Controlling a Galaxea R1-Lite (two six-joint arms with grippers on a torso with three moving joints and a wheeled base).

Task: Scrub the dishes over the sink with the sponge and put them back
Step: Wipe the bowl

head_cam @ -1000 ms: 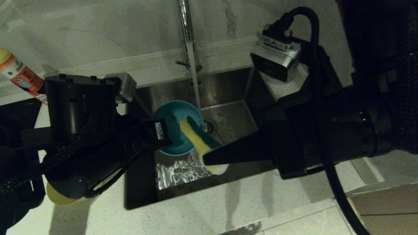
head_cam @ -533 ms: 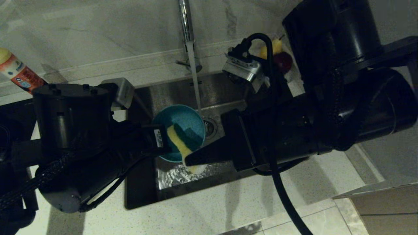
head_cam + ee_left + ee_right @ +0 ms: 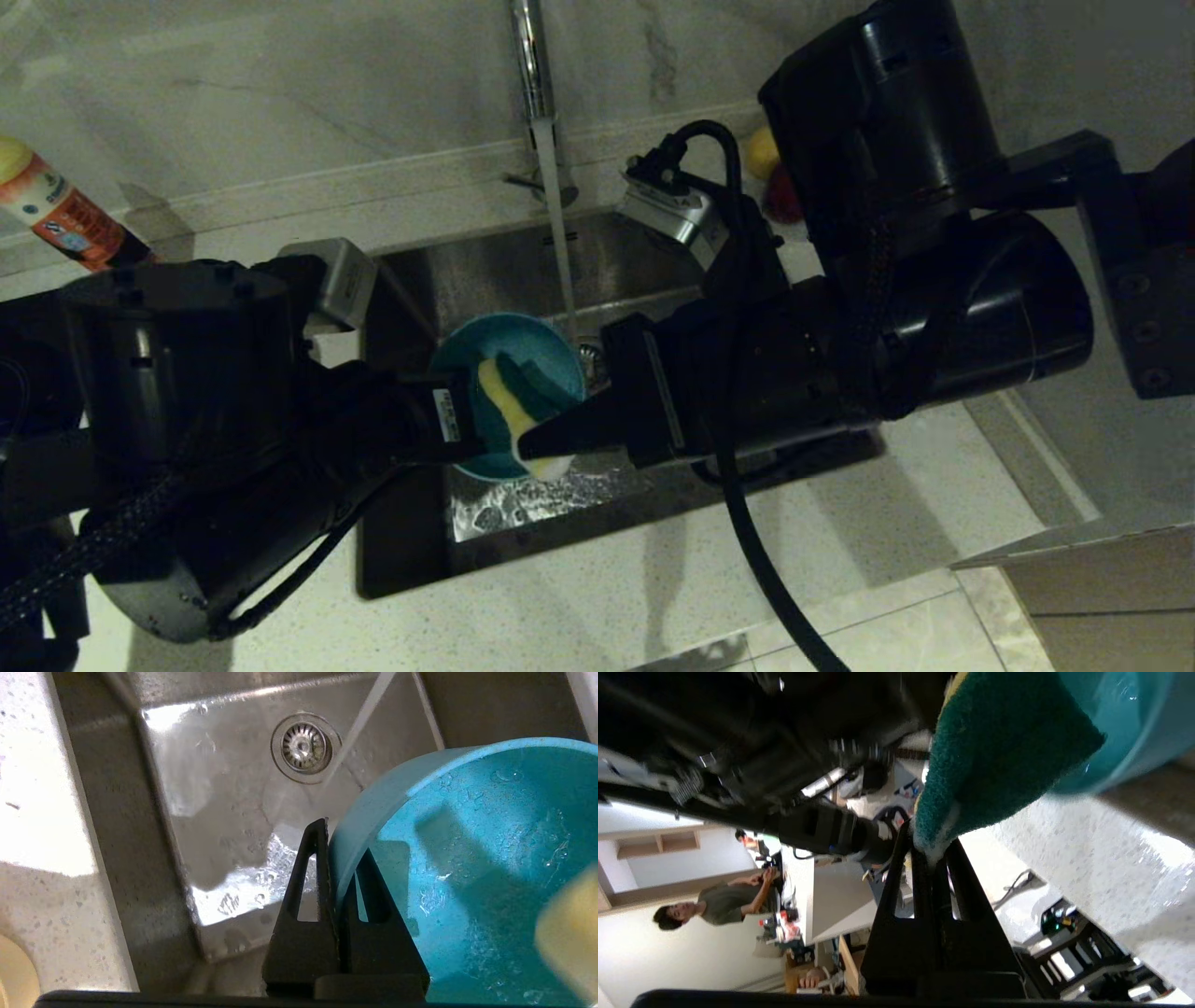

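Over the last second the right gripper (image 3: pixel 534 448), clamped on the sponge (image 3: pixel 512 403), had slid leftward, deeper across the light blue bowl (image 3: pixel 537 338). The left gripper (image 3: pixel 340 868) pinched the bowl's rim above the sink (image 3: pixel 644 247), beside the running water, so scrubbing appeared underway.

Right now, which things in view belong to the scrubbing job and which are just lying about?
In the job:
- light blue plastic bowl, clamped by left gripper
- green-and-yellow sponge, clamped by right gripper
- stainless-steel sink

Lying about:
- orange-labelled bottle
- fruit
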